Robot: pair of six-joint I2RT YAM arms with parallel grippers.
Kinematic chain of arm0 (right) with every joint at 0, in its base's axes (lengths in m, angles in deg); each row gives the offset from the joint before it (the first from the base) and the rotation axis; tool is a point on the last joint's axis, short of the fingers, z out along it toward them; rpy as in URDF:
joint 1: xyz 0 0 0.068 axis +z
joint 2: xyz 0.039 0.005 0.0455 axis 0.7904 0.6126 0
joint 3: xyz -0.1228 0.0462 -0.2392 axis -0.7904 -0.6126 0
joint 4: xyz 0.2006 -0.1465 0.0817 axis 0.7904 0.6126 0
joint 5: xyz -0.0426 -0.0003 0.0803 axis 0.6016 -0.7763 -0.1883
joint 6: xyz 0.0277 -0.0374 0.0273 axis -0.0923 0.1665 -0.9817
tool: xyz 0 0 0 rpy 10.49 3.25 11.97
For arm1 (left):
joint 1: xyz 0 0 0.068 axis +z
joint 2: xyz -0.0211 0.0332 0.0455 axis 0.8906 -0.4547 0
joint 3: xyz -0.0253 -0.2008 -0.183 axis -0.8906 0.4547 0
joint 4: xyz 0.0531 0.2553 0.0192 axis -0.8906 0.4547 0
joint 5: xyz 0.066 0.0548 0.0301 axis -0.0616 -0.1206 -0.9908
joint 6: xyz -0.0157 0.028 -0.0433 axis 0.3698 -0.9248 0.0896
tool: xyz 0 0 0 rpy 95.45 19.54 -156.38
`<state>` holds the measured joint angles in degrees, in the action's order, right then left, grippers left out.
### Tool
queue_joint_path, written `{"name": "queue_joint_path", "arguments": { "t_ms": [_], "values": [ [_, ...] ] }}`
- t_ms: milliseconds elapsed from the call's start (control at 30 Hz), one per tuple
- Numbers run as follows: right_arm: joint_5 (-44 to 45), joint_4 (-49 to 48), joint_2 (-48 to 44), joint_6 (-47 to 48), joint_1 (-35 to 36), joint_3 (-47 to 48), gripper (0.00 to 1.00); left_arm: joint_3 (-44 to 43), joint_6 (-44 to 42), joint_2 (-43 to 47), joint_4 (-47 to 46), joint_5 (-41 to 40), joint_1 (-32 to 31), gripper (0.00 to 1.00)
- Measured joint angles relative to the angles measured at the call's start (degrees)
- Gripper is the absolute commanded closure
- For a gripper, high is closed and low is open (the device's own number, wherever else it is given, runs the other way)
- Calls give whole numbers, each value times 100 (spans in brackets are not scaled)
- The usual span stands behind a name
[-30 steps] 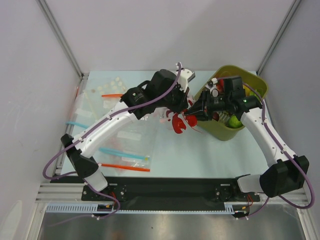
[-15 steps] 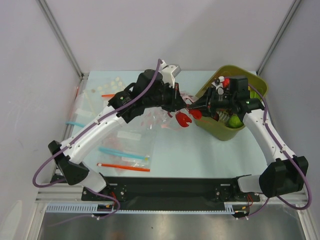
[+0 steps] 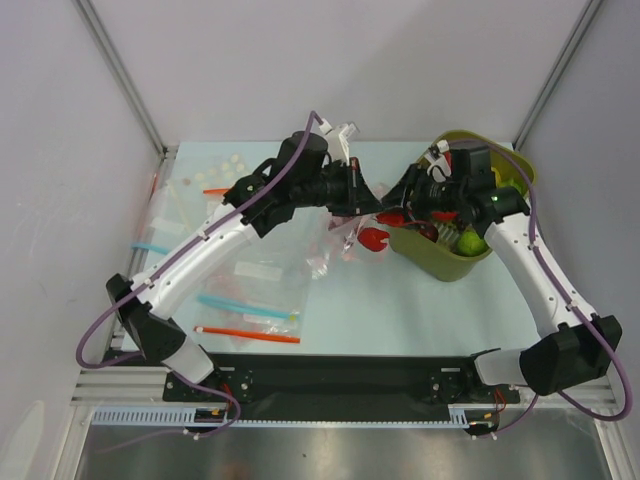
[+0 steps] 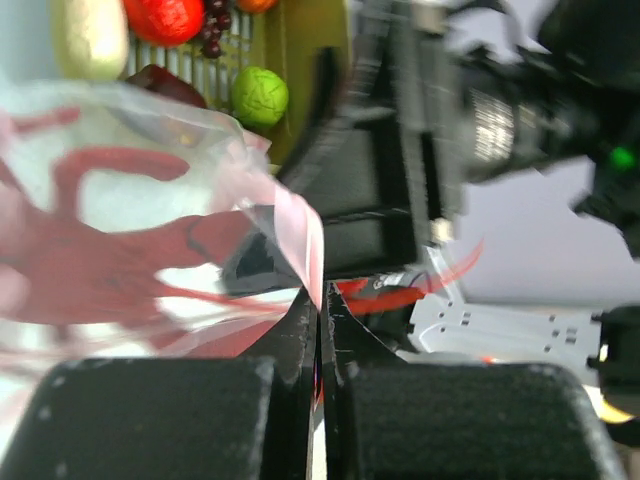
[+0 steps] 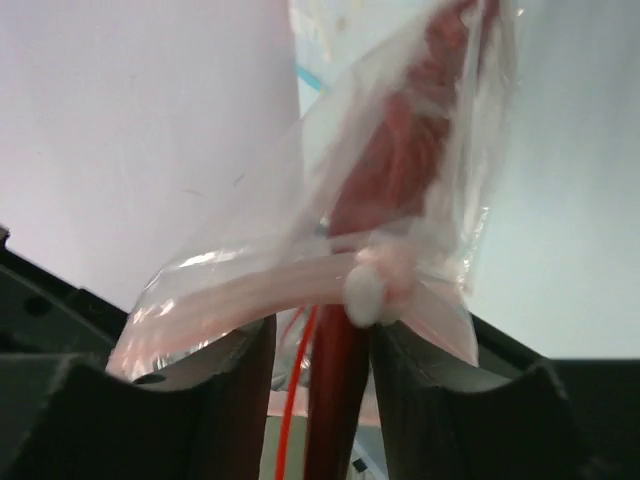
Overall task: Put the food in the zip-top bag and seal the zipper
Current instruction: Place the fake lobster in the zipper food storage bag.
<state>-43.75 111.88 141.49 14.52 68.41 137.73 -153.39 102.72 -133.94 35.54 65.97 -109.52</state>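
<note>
The widest free room is the near right part of the tabletop [image 3: 400, 310], bare from the near edge up to the olive bin [image 3: 445, 265], which fills the far right corner. The middle, toward the far edge, is crowded. There the left claw [image 3: 362, 198] and the right claw [image 3: 398, 205] meet almost tip to tip. The zip-top bag [image 3: 325, 250], pinched by the left one, and the lobster [image 3: 374, 238], being let go by the right one, hang between them. Flat spare bags [image 3: 250, 290] cover the left half, and the left arm [image 3: 215, 250] crosses above them diagonally.
</note>
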Motion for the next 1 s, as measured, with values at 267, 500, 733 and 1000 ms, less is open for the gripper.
{"name": "queue_joint_path", "arguments": {
  "t_ms": [267,500,733,1000],
  "values": [
    [581,603,-223,514,0,184,35,-20,409,-103,354,-28,483,100],
    [975,1038,-660,890,-57,184,33,2,444,-103,389,-48,535,100],
    [1270,1246,-887,1224,-240,184,40,2,442,-101,396,-66,535,100],
    [1408,1268,-872,1362,9,120,46,-59,428,-103,538,-96,535,100]
  ]
}}
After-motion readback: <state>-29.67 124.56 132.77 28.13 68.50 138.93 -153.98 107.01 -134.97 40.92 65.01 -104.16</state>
